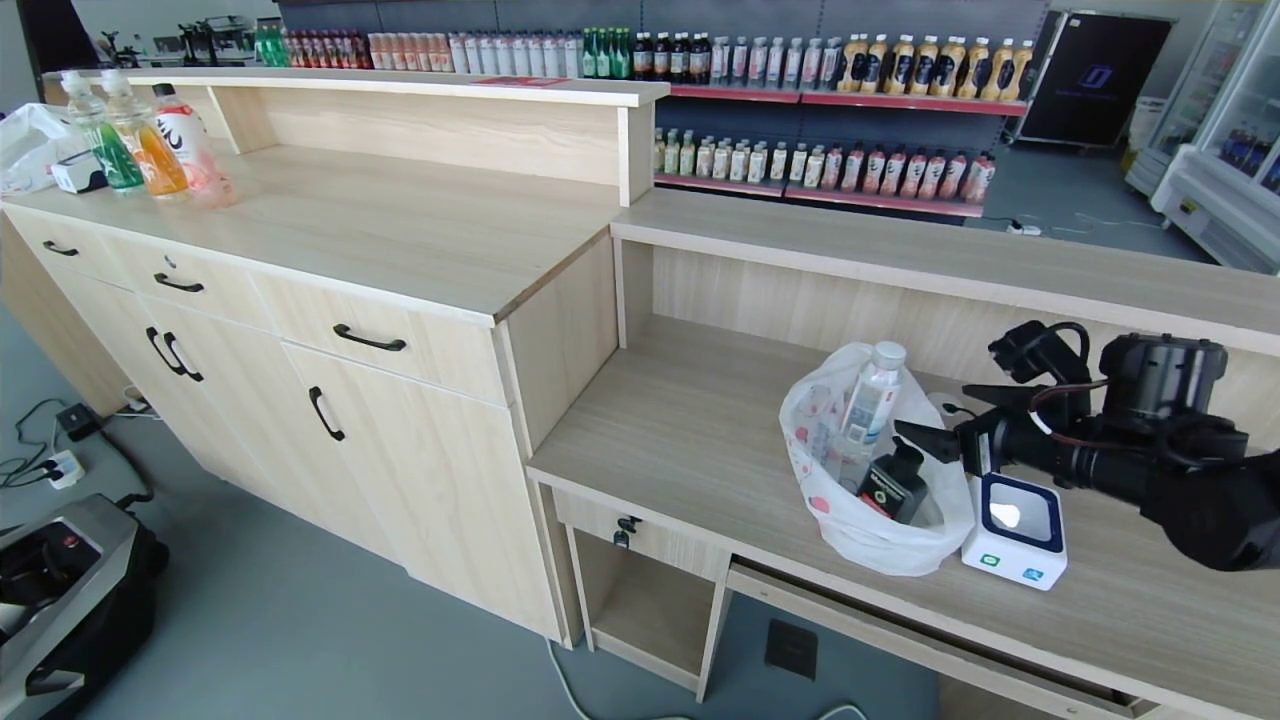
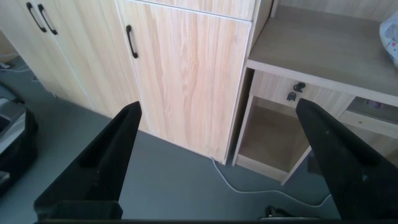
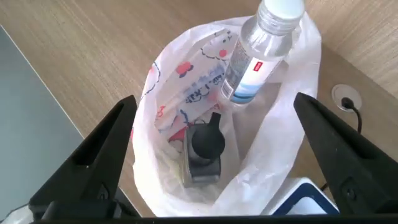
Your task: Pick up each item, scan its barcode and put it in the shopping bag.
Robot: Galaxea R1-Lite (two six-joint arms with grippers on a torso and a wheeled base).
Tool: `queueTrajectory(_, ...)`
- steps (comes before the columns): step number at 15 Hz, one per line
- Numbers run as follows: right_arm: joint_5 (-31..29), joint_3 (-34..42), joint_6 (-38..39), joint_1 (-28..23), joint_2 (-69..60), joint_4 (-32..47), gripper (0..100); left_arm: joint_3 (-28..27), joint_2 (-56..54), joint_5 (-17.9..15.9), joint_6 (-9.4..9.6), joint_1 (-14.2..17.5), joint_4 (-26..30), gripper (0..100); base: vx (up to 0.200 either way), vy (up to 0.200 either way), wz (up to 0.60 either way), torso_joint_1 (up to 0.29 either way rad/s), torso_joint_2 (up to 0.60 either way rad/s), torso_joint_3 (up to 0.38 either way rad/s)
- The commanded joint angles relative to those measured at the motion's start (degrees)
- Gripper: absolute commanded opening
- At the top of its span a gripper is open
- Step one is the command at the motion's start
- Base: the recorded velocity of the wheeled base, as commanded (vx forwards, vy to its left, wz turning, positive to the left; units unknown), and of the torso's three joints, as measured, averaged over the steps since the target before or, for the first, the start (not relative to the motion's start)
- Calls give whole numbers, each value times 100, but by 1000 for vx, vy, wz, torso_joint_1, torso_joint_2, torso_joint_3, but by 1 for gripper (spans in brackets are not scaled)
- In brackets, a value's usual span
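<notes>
Right gripper [image 3: 212, 106] hovers over the open bag [image 1: 850, 530], fingers spread wide, nothing between them. The bag sits on the low desk [image 1: 690, 430], around 4 o'clock in the head view. Inside it are a clear bottle [image 1: 868, 400], leaning upright, and a black bottle [image 1: 893, 487] lower down at its 5 o'clock. The scanner [image 1: 1018, 535] is just beside the bag at its 3 o'clock.

Left gripper [image 2: 217, 106] is held up facing the cabinet [image 2: 186, 74], fingers spread, empty.

Three bottles [image 1: 145, 135] stand on the high counter [image 1: 400, 230] at 10 o'clock, well apart from the bag and not yet bagged.

Step looks like between items: two bagged, the right gripper free. The next move probably calls for lifting clear of the bag and getting to the counter bottles. They look too far for either arm as placed, so repositioning seems needed. Then grasp one, show its barcode to the scanner, and bag it.
</notes>
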Motion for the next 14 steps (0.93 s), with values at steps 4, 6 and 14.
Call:
queueTrajectory(4, -17, 719, -1006, -1054, -1695, 290, 100, 0, 9, 0, 0, 1, -1, 100, 0, 0, 0, 0, 0, 0)
queueTrajectory(6, -96, 737, -1129, -1371, -1950, 589, 100, 0, 9, 0, 0, 1, -1, 100, 0, 0, -600, 2, 2, 0)
queueTrajectory(14, -1845, 543, -320, -1423, -2864, 633, 100, 0, 9, 0, 0, 1, -1, 100, 0, 0, -600, 2, 2, 3)
